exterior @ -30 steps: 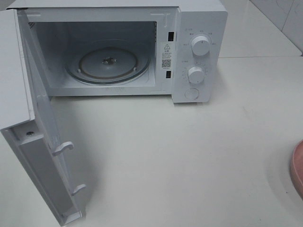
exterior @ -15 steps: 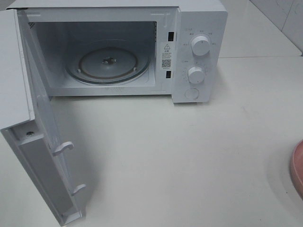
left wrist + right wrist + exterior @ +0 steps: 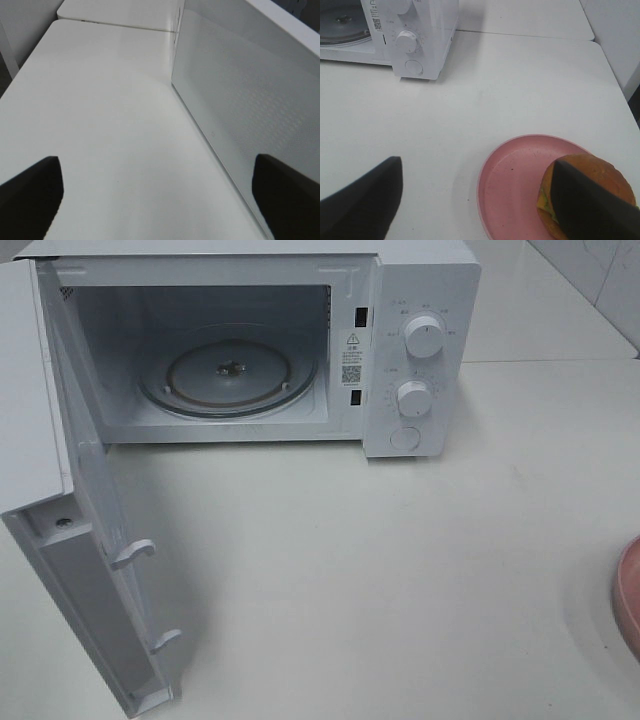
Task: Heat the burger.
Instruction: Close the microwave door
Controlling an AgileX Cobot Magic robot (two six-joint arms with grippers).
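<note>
The white box-shaped microwave oven stands at the back of the pale white tabletop with its hinged white door swung fully out toward the left, so the round clear-glass turntable inside lies bare and reachable from the front. That open cavity is presumably prepared for the food to go in.

The round burger with its glossy golden-brown bun sits on the right side of a flat pink plate, well apart from the oven at the right edge of the table; in the high view only the plate's rim shows. One dark finger of the right gripper overlaps the bun in the wrist view, but whether it touches it is hard to judge from this angle. The jaws are spread wide and hold nothing, straddling the plate as if lining up a grasp.

The left gripper hangs beside the outer face of the opened door, its fingers also wide apart and empty, clear of the oven's mouth.

Against the high views from a moment earlier, nothing visible has shifted: door, turntable and plate rim lie just as they did.
</note>
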